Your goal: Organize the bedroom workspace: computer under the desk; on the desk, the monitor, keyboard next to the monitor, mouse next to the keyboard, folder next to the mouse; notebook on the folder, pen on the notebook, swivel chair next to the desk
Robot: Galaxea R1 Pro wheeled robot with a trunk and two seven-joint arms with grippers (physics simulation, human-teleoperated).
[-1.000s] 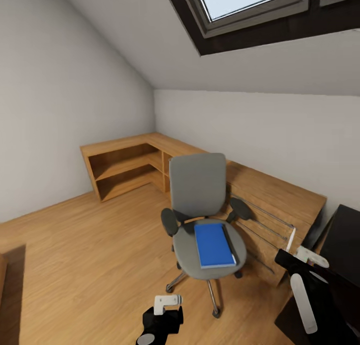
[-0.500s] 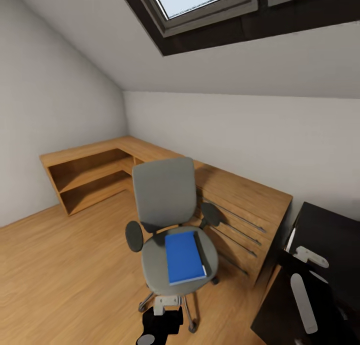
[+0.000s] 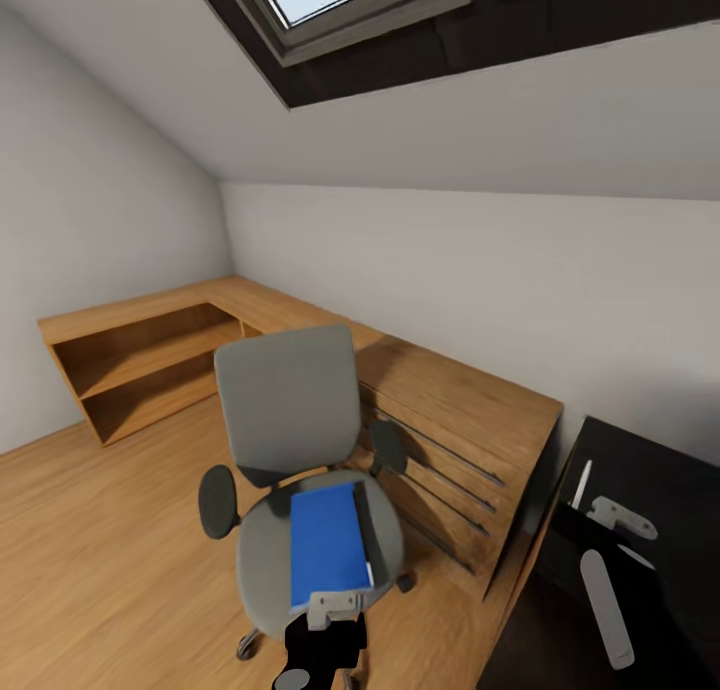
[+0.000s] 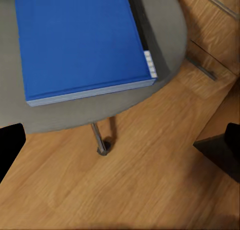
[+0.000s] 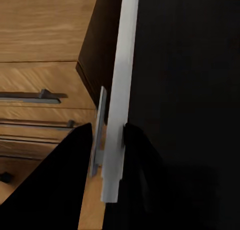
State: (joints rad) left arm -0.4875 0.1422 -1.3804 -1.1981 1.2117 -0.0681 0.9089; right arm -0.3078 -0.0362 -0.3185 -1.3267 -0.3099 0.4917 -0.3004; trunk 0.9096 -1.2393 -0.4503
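the folder [image 3: 327, 544] is lying flat on the chair [image 3: 300, 470] seat, black strip on the side toward the wooden drawers [image 3: 450, 450]. so the step in hand looks like getting it picked up with the left gripper [image 3: 335, 603], which is hung just over the folder's near edge. it'd probably be done best by the near edge being pinched where it's closest to the seat rim, since a flat thing like this can't really be grabbed from the top. the chair's on castors, so pushing should be kept gentle or it could be rolled away.

in the left wrist view the fingers [image 4: 10, 150] are spread wide with nothing between them.

the right gripper [image 5: 107, 140] is held over by the desk [image 3: 690, 490], closed on a pen [image 5: 120, 90].
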